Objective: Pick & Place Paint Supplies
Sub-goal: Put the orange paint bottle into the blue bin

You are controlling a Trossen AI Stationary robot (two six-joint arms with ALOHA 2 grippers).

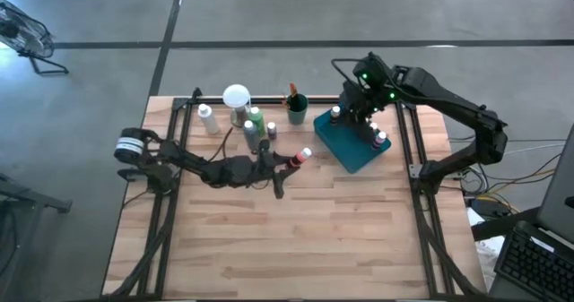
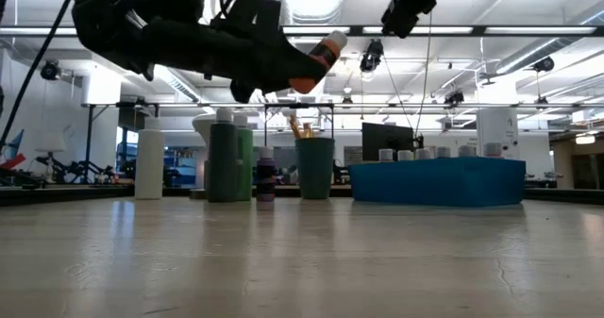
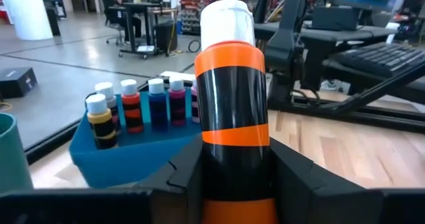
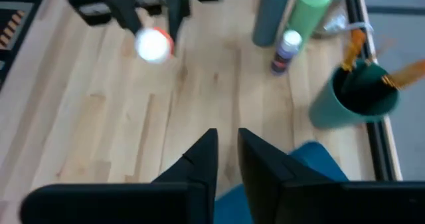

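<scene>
Clamped in the left gripper (image 1: 289,161): a smooth cylindrical orange-and-black paint bottle (image 3: 232,111), white cap (image 1: 306,153) outward, lifted clear above bare wood-plank table (image 1: 296,239) near centre. Beyond, a blue rectangular tray (image 1: 352,150) holding upright small capped bottles (image 3: 131,108). Above the tray, right gripper (image 4: 226,154), fingers slightly parted, empty. At the far edge, teal cup (image 1: 297,110) of brushes (image 4: 362,41), tall green bottles (image 1: 253,123). Behind, an open workshop room.

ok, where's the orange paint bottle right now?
In the left gripper, lifted above mid-table: the orange paint bottle sits between the bottle cluster and the teal tray in the high view.
</scene>
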